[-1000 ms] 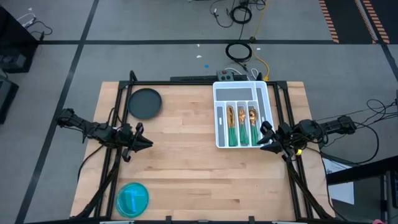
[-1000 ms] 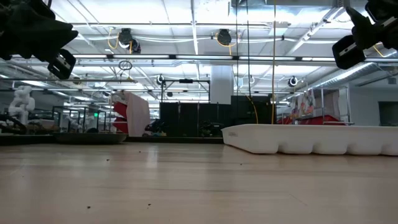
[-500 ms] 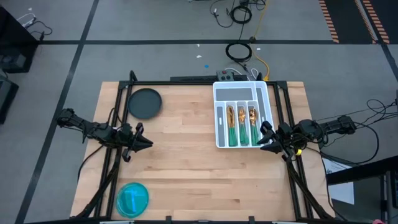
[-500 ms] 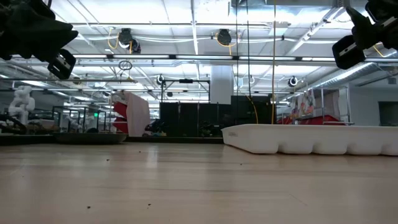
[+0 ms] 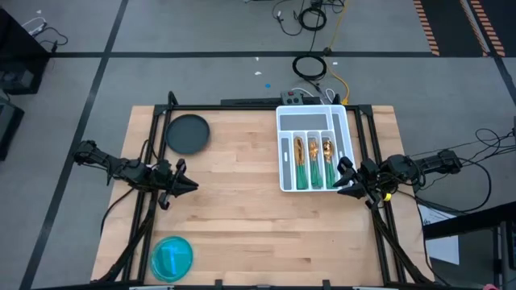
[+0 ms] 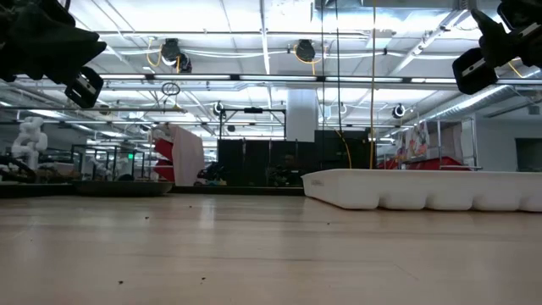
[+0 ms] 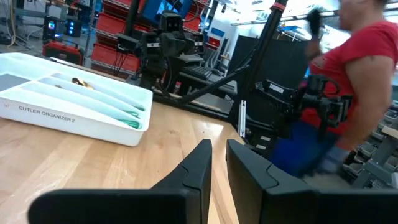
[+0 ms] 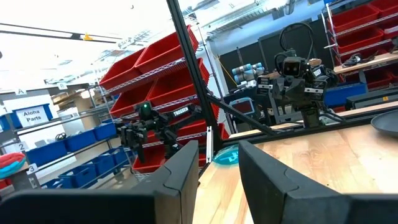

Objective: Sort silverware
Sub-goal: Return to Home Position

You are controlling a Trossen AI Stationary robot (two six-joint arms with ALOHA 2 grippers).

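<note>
1. Location of the workpiece. All the silverware (image 5: 313, 161) I can see lies in the white tray (image 5: 284, 133), which sits at 1 o'clock from the centre of the table (image 5: 242, 209). The pieces fill three long slots, gold heads toward 12 o'clock and green handles toward 6 o'clock. I see no loose piece on the wood.

2. Gripper status. The left gripper (image 5: 185, 177) hovers at the 9 o'clock edge. Its fingers are nearly together with a thin gap, and nothing is between them. The right gripper (image 5: 343, 177) hovers at 3 o'clock, just beside the tray's near corner. Its fingers are apart and it is empty.

3. Handling judgement. I expect each piece to be light and rigid, with no flex under a pinch. The polished gold heads look slick, so I would not grip there. I would pinch across the green handle at about mid-length. The pieces lie close together in each slot (I cannot tell whether they overlap), so lifting one may drag its neighbour along.

4. Other items. A dark plate (image 5: 188, 134) lies at 10 o'clock and a blue bowl (image 5: 172, 258) at 7 o'clock. Both are well apart from the tray.
</note>
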